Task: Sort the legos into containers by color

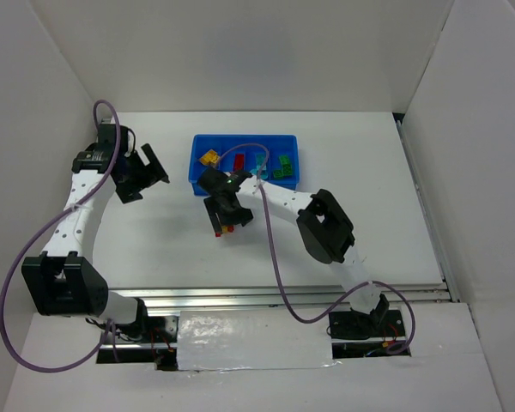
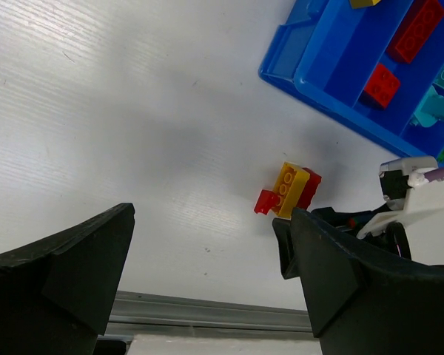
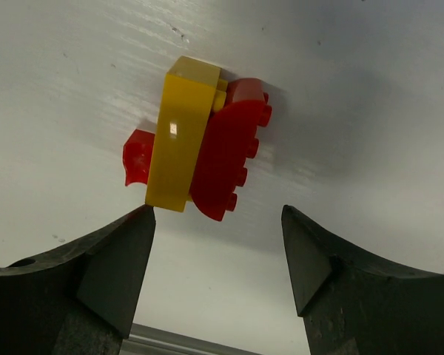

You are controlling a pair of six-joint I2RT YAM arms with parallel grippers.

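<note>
Currently right gripper [image 3: 218,212] sits spread wide just above the yellow-red lego clump [image 3: 198,148] mid-frame on the counter [image 3: 370,66], left gripper [image 2: 207,214] also spread, empty.

This is a robotics lab test cell. A white table [image 1: 369,172] is boxed in by plain white panel walls [image 1: 240,51] along its far, left and right edges. The left arm [image 1: 73,215] and right arm [image 1: 326,227] are bolted at the near edge beside an aluminium rail [image 1: 240,297]. Loose purple cables [image 1: 276,257] and silver tape [image 1: 249,342] complete the rig.
</note>
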